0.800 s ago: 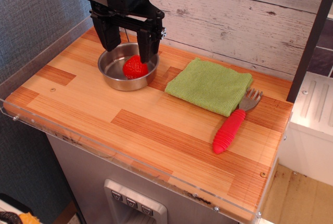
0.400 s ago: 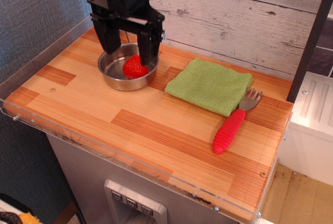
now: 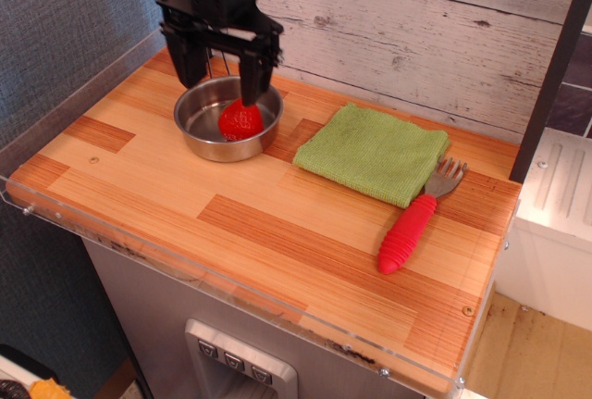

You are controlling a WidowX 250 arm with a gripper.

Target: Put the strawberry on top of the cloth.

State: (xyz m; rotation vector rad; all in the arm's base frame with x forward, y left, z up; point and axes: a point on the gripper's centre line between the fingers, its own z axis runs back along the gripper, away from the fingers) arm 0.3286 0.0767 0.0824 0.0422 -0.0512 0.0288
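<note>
The strawberry (image 3: 240, 120) is small and bright red and lies inside the steel bowl (image 3: 202, 140) at the back left of the wooden counter. My gripper (image 3: 222, 80) hangs over the bowl with its jaws wide open. Its left finger (image 3: 191, 64) is over the bowl's far left rim. Its right finger (image 3: 256, 81) is in front of the top of the strawberry in my view, and nothing is held. The light green cloth (image 3: 373, 153) lies flat to the right of the bowl, with nothing on it.
A fork with a ribbed red handle (image 3: 407, 231) lies to the right of the cloth, its tines touching the cloth's corner. A clear plastic rail (image 3: 222, 291) runs along the counter's front edge. A plank wall stands behind.
My gripper has shifted slightly left and back and come down a little; its right finger still overlaps the strawberry. The strawberry stays in the bowl.
</note>
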